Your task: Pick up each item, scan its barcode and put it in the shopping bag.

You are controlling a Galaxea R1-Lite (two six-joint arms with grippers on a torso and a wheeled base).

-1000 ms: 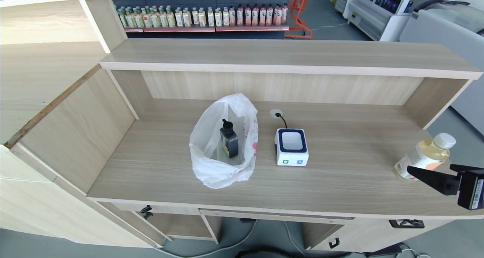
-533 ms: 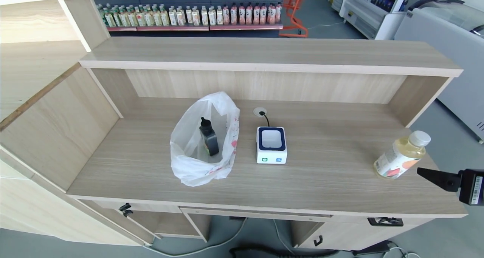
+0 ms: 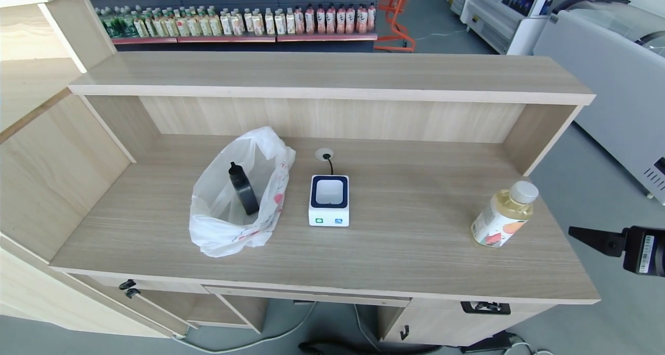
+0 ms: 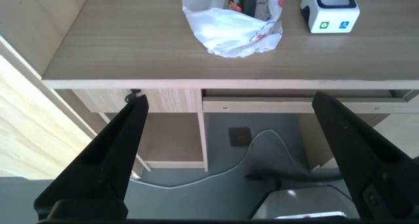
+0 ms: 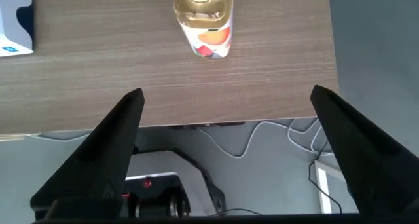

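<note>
Bottle (image 3: 502, 214) stands at the counter's (image 3: 415, 251) right end, untouched. Right gripper (image 5: 227, 96) (wide open, like the left gripper (image 4: 230, 98)) now sits farther from it than a second ago, so grasping remains ahead.

Red-printed white bag (image 3: 218, 235), black bottle (image 3: 244, 191), amber bottle (image 3: 503, 215), white-and-navy scanner (image 3: 329, 214).

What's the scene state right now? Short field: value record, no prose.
shopping bag: open, on counter, left of scanner
dark bottle: standing inside the bag
scanner: window up, cabled, apart from the bag
juice bottle: upright near the counter's right end, untouched
left gripper: open, empty, off the counter's front edge
right gripper: open, empty, short of the juice bottle
left to bag: juice bottle
</note>
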